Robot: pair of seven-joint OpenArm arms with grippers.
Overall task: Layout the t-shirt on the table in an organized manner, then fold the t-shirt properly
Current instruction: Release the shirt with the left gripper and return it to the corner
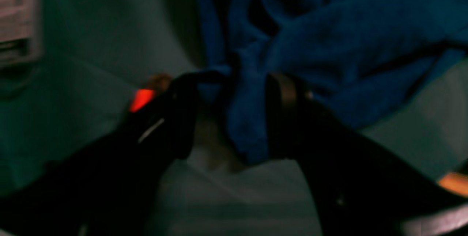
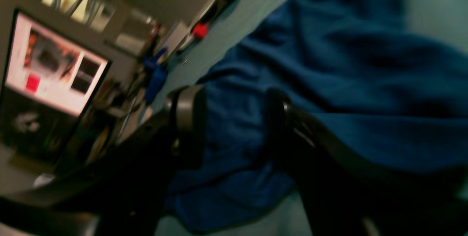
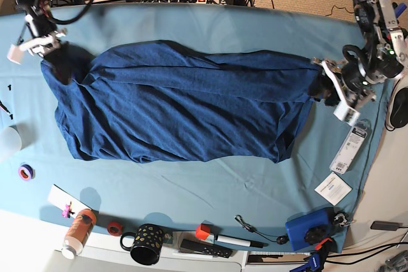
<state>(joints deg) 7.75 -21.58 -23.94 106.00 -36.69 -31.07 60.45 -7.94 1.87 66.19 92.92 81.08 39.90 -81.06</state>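
The dark navy t-shirt (image 3: 185, 109) lies stretched across the teal table (image 3: 191, 183), wrinkled, with its near edge uneven. At the shirt's right end in the base view is my left gripper (image 3: 323, 86). The left wrist view shows that gripper (image 1: 236, 82) open, a bunched fold of the shirt (image 1: 248, 126) hanging between its fingers, and table visible beside the fold. My right gripper (image 3: 54, 55) is at the shirt's far left corner. The right wrist view shows this gripper (image 2: 231, 97) open too, its fingers wide apart either side of loose shirt fabric (image 2: 234, 133).
Along the table's front edge stand an orange bottle (image 3: 78, 230), a black dotted mug (image 3: 145, 243), a marker (image 3: 236, 241) and a blue box (image 3: 308, 230). A tape roll (image 3: 26, 171) and white cup (image 3: 7, 141) sit left. Two white cards (image 3: 333, 188) lie right. Cables run behind.
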